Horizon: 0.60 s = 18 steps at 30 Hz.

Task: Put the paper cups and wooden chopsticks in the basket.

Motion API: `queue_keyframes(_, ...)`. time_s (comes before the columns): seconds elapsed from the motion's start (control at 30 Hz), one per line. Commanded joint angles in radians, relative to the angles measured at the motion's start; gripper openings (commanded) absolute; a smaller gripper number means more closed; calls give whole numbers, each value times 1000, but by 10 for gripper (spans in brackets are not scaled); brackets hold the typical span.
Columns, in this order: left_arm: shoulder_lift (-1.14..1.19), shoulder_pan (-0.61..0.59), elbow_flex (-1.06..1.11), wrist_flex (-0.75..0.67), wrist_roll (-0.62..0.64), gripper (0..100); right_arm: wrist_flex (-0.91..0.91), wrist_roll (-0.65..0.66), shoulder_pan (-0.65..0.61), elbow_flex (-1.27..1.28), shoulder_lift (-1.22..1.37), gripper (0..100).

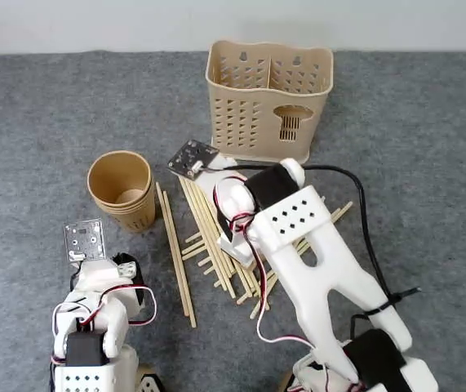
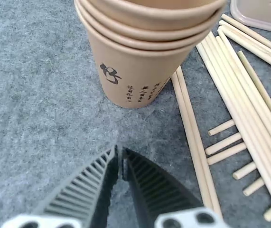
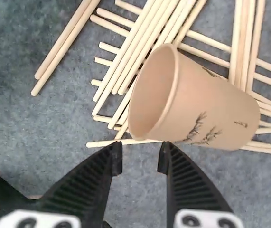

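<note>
Empty and nearly closed, the left jaws face the upright paper cup stack [image 2: 144, 47]. The right jaws, slightly parted, hold nothing; a tipped paper cup [image 3: 192, 107] lies just ahead on wooden chopsticks [image 3: 140, 42].

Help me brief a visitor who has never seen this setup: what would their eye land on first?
Probably the loose chopsticks scattered across the middle of the table. Right in front of the open right gripper, one paper cup lies on its side on top of the sticks. A stack of cups stands upright beside the pile, and the slotted basket stands at the back.
</note>
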Motion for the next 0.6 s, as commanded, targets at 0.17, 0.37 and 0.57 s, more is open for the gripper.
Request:
queue_keyframes(0.17,-14,-2,-19,3,-3,14,-185,15,-5,51,-65,148)
queue_keyframes(0.37,-14,-2,-19,3,-3,14,-252,46,-1,51,27,148)
queue_keyframes(0.57,-14,-2,-19,3,-3,14,-305,51,59,51,111,148)
